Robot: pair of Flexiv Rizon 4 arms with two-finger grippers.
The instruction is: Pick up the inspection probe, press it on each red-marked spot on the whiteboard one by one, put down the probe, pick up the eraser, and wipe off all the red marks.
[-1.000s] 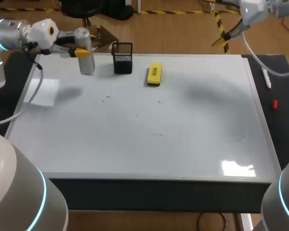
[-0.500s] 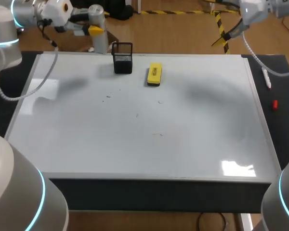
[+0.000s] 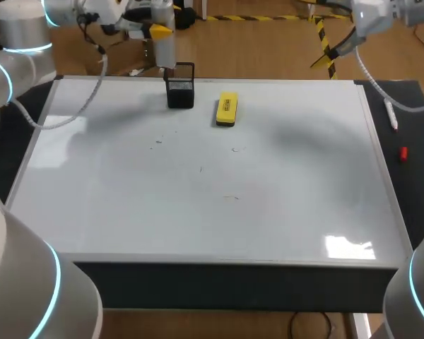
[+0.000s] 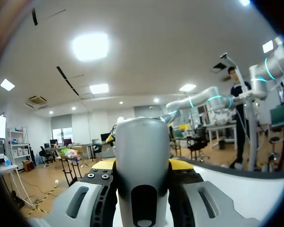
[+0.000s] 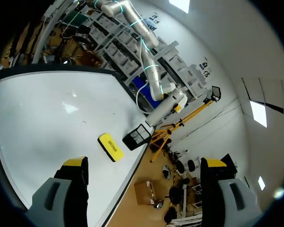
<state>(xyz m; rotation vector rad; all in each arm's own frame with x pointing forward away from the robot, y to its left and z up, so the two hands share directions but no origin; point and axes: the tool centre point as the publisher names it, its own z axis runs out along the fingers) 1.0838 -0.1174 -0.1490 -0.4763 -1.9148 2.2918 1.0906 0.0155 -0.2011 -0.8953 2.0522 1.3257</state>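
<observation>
**Left claw** (image 3: 155,30): pressed onto the inspection probe (image 3: 165,51), which is pinched between the two yellow tips. In the left wrist view the grey body is seen filling the gap between the fingers.

**Probe position:** held in the air over the rear left edge of the whiteboard (image 3: 198,233), clear of the surface. The long axis is close to upright with a slight lean. The lower end is pointed down at the board's rear edge.

**Key relation:** the black holder (image 3: 180,86) is found just beside the probe's lower end, below it and to its right. No contact is seen. A few faint marks (image 3: 201,169) are scattered nearer the middle of the board, on the robot's side of the probe. Red cannot be confirmed in them.

**Judgement:** the step in hand is not settled by the pictures.
- Either the probe is to be carried forward and down to the marks, or it is to be lowered into the holder.
- For the holder, a small shift to the right and a straight descent would be needed.
- The upright axis is best kept in both cases.

**Eraser** (image 3: 227,109): laid flat on the board, just right of the holder. Its long axis runs from the near edge toward the far edge. It is judged nearer the left claw than the right.

**Right claw** (image 5: 144,163): spread wide, with nothing between the fingers. It is held high beyond the far right corner, with the eraser and holder ahead of it and well apart.
</observation>
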